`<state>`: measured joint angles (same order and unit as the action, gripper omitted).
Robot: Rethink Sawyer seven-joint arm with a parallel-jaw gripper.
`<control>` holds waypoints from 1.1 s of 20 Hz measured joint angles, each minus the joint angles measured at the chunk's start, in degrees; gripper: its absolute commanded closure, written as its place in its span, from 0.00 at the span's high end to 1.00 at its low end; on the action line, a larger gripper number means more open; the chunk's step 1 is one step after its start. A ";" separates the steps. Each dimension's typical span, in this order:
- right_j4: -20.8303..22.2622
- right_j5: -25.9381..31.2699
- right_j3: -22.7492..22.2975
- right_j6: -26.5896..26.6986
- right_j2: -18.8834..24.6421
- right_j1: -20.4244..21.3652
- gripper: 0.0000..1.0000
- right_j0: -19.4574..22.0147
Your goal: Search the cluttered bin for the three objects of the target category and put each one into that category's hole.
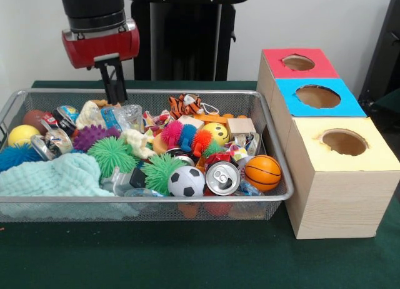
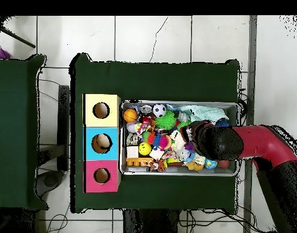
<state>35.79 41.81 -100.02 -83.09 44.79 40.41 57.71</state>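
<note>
Black and slim, the pincer (image 1: pixel 115 82) hangs from the red wrist of the arm (image 1: pixel 100 26) over the far left part of the bin (image 1: pixel 144 201). Its fingers read as one dark bar in the front view, and the overhead view hides them under the arm, but they are together. Nothing shows clamped in them.

Just at the pincer's 4 o'clock in the front view lies a see-through bottle with a blue label (image 1: pixel 122 117), on its side among the toys and close below the tips; contact cannot be judged. The other bottles cannot be picked out with certainty in the clutter.

Around that bottle, in the front view: a purple spiky ball (image 1: pixel 94 136) at 7 o'clock, a green spiky ball (image 1: pixel 112 155) at 6 o'clock, and a striped tiger toy (image 1: pixel 185 104) at 2 o'clock against the far rim. Farther out, a mint cloth (image 1: pixel 53 176) fills the near left corner, and a soccer ball (image 1: pixel 186 181), a drink can (image 1: pixel 222 177) and a small basketball (image 1: pixel 262 172) line the near right side.

Outside the bin, at 3 o'clock, three wooden boxes stand in a row, each with a round hole on top: red (image 1: pixel 299 62) farthest, blue (image 1: pixel 317 96) in the middle, yellow (image 1: pixel 344 142) nearest.
</note>
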 measured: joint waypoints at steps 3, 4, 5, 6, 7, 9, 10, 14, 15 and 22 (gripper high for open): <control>0.12 -0.01 0.62 0.00 -1.19 -0.65 0.00 -0.29; 0.14 -0.14 0.77 -0.01 -1.97 -0.69 0.00 -0.59; 0.16 -0.26 0.92 -0.01 -2.76 -0.72 0.00 -0.89; 0.18 -0.40 1.00 -0.02 -3.35 -0.72 0.00 -1.14; 0.19 -1.01 1.22 -0.09 -5.30 -0.74 0.00 -2.01; 0.14 -1.76 1.40 -0.43 -7.67 -0.75 0.00 -3.17; 0.08 -2.11 1.48 -0.65 -8.83 -0.76 0.00 -3.76; -1.08 -4.10 1.72 -4.03 -15.28 -0.81 0.00 -7.36; -1.35 -4.44 1.74 -4.75 -16.14 -0.84 0.00 -7.87; -6.03 -8.95 1.74 -16.71 -26.00 -1.28 0.00 -14.22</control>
<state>29.77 32.86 -98.28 -99.80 18.78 39.13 43.49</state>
